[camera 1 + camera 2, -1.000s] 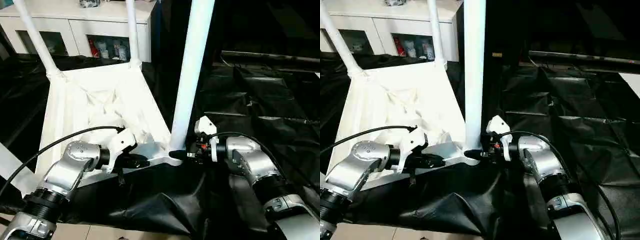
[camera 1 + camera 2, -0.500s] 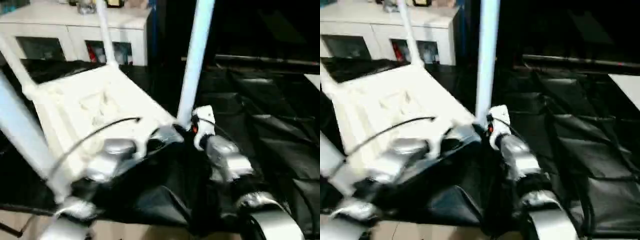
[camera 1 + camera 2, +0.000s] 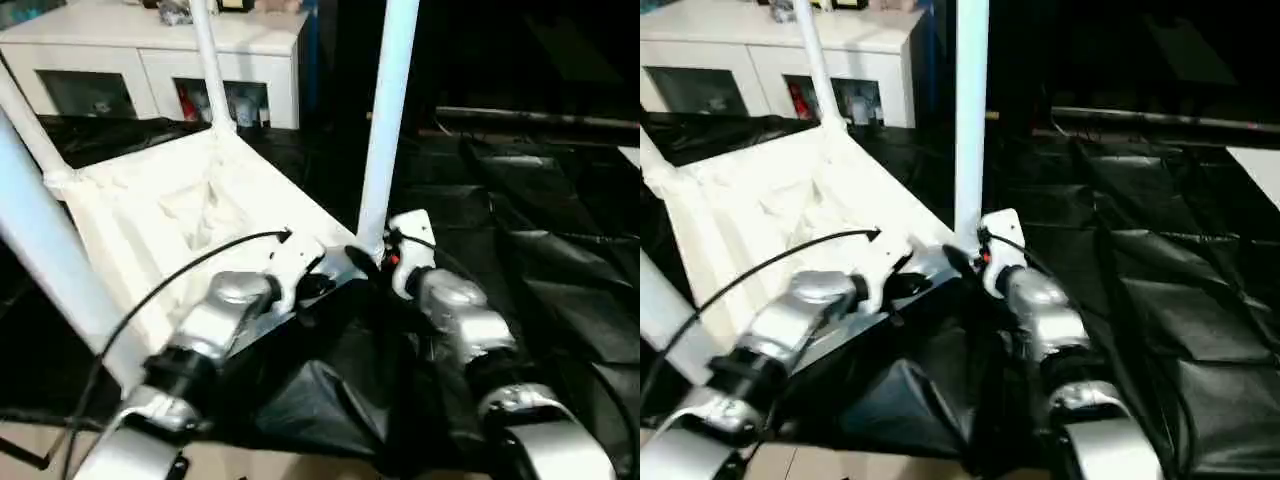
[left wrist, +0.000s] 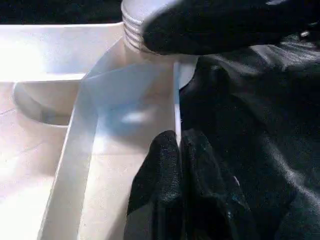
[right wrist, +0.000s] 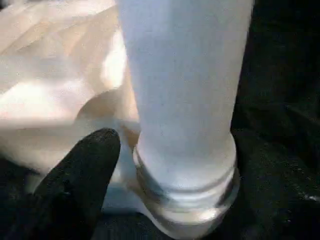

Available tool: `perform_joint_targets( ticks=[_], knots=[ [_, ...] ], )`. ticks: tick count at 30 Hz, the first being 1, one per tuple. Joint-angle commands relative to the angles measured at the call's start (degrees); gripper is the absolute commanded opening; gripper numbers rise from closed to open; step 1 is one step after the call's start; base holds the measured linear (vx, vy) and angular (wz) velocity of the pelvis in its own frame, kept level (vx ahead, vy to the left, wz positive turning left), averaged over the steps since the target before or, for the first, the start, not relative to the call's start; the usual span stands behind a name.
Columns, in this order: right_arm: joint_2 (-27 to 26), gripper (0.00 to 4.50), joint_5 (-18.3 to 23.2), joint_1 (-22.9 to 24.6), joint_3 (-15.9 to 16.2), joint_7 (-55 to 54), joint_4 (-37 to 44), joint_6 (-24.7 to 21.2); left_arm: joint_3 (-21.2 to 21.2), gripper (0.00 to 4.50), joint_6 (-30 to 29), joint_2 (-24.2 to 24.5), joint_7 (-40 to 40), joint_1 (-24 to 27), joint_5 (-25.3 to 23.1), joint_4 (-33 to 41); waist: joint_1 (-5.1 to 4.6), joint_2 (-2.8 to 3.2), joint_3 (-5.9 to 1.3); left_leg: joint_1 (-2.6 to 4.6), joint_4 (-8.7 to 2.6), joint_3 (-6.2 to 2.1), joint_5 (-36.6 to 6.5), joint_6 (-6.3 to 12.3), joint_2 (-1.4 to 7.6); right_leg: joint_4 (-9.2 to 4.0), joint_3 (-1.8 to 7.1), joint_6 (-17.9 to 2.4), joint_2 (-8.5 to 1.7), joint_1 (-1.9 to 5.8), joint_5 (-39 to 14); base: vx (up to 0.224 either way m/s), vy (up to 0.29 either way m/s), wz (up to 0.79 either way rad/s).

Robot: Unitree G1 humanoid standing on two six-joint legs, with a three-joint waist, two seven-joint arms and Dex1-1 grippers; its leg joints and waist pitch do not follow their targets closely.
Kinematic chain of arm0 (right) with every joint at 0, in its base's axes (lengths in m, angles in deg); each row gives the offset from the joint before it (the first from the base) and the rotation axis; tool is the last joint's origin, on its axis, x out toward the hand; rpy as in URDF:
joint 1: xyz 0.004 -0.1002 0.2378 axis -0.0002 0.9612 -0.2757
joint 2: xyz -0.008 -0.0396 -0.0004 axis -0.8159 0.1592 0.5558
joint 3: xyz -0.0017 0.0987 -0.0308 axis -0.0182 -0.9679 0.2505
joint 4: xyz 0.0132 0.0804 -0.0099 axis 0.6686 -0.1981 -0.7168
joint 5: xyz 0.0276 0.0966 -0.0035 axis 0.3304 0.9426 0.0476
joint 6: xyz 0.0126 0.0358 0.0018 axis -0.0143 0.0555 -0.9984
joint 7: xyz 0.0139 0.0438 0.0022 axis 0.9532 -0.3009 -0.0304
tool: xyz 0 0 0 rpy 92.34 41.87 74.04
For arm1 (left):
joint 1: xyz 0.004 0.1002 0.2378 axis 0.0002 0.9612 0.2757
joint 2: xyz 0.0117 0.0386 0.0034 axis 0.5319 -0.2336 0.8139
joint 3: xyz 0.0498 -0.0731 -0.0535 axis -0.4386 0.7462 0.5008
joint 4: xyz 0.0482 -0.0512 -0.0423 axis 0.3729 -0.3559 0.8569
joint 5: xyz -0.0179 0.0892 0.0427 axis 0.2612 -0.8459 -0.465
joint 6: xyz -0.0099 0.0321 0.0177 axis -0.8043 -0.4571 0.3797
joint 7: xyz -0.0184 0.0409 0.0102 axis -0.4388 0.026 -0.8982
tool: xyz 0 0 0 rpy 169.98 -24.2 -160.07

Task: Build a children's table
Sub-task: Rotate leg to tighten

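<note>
No brand, label or writing could be read anywhere; the packets behind the glass doors of the white cabinet (image 3: 160,50) were too blurred to make out. The children's table (image 3: 180,210) lay upside down on black sheeting (image 3: 540,250), its ribbed underside facing up and its legs rising from the corners, the cabinet just beyond it. Both silver forearms reached forward and inward to the table's near corner, where the near leg (image 3: 385,130) stood upright in its socket. The left gripper (image 4: 177,155) had its two black fingers pressed together with the thin white edge of the tabletop pinched between them, close to that corner. The right gripper (image 3: 362,262) sat at the foot of the near leg from the other side; in the right wrist view one black finger (image 5: 85,170) stood beside the leg's threaded collar, apart from it, and the leg lay between the jaws without being clamped, so the jaws stood apart. In the left wrist view the right gripper's finger crossed in front of that same collar.
</note>
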Motion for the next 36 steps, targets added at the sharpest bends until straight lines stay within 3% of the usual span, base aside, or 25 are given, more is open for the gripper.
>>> perform_joint_targets(
  ticks=[1,4,6,8,14,19,29,33,36],
  knots=[
    [-0.2,3.81,0.3,0.6,4.6,9.1,3.3,1.0,-1.1,0.0,-0.5,1.4,-2.1,1.6,-0.3,-0.9,0.23,-0.45,-3.05,-0.14,-3.18,-0.34,-10.0,1.99,1.33,-4.05,1.96,-11.1,-3.3,2.29,-5.1,0.0,0.0,0.0],
    [3.9,3.81,0.7,1.0,5.6,16.1,5.3,1.8,-1.6,0.0,1.0,5.5,-8.7,3.9,1.3,2.6,0.23,-0.38,-3.41,-0.18,-2.67,-0.2,-6.9,3.0,1.25,-3.38,1.82,-12.8,-3.12,2.43,0.0,0.0,0.0,0.0],
    [5.7,3.81,0.6,1.0,5.8,19.5,6.1,2.2,-1.8,0.0,2.8,7.6,-14.1,5.7,3.3,5.2,0.13,-0.3,-3.52,-0.6,-2.45,-0.27,-4.8,3.98,1.29,-2.71,1.65,-13.9,-2.95,2.55,4.6,0.0,0.0,0.0],
    [6.7,3.81,0.8,1.1,6.0,21.9,6.6,2.2,-2.3,0.0,2.4,9.3,-17.3,6.9,4.2,7.1,0.11,-0.12,-3.54,-0.12,-2.25,-0.06,-5.8,4.6,1.37,-2.61,1.63,-15.1,-2.74,2.14,5.7,0.0,0.0,0.0],
    [8.3,3.81,2.5,1.6,7.1,27.3,8.5,1.1,-2.7,0.0,1.6,12.2,-21.0,9.5,5.7,10.7,0.84,0.0,-3.36,0.08,-2.44,0.06,-7.8,4.34,1.71,-2.72,1.66,-15.5,-2.82,1.83,2.9,0.0,0.0,0.0],
    [8.8,3.45,1.1,2.2,8.7,30.1,8.3,1.4,-2.3,0.0,1.6,12.9,-21.0,10.4,5.7,11.4,1.0,-0.5,-3.23,-0.08,-2.53,0.04,-8.8,3.11,1.56,-2.97,1.84,-14.2,-3.13,1.95,-0.7,0.0,0.0,0.0],
    [9.3,2.68,1.0,1.5,8.9,30.6,7.5,1.7,-2.0,0.0,1.2,12.8,-20.2,10.8,5.5,11.7,1.07,-0.72,-3.5,-0.22,-2.02,0.12,-5.6,4.56,1.35,-2.44,1.76,-14.6,-2.92,1.95,3.1,0.0,0.0,0.0],
    [7.4,2.63,1.7,2.0,7.4,26.4,6.9,0.4,-0.9,0.0,-0.5,10.8,-16.0,10.0,4.9,10.2,0.97,-0.72,-3.41,-0.16,-2.09,0.11,-6.4,4.18,1.41,-2.54,1.83,-14.6,-3.0,1.88,1.6,0.0,0.0,0.0],
    [5.9,2.61,1.2,1.9,6.5,21.5,5.5,-0.6,-0.4,0.0,-1.3,9.2,-13.3,9.1,4.5,8.8,0.74,-0.79,-3.01,-0.14,-2.38,0.11,-9.3,2.89,1.34,-3.19,2.0,-13.7,-3.17,1.68,-4.1,0.0,0.0,0.0]
  ],
)
